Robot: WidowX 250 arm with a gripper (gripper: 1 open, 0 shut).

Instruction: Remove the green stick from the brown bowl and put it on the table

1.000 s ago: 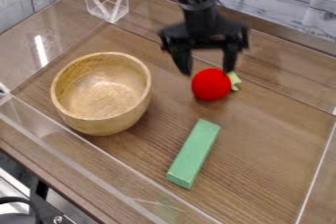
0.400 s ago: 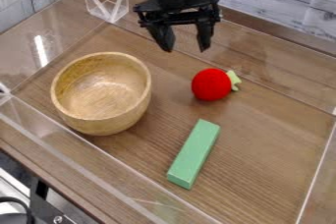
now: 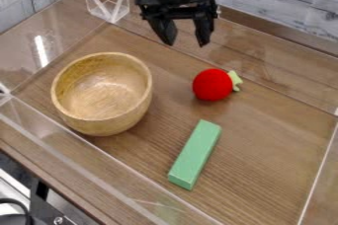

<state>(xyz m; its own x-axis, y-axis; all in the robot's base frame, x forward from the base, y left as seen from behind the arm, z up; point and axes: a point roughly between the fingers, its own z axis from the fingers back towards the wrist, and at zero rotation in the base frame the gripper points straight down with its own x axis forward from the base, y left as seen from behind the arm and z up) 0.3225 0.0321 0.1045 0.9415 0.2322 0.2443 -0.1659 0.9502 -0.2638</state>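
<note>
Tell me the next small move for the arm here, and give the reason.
Probably none beyond backing the pincer away and stopping. The green stick already lies flat on the table, outside the brown bowl, which looks empty. The pincer hangs open at the far side, holding nothing, clear of the red ball.

Grainy wooden brown bowl point(image 3: 102, 93), matt green stick point(image 3: 196, 154), wood-grain table point(image 3: 271, 120).

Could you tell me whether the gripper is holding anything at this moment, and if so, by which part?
Nothing is held. The gripper hangs open and empty; the green stick lies on the table.
</note>
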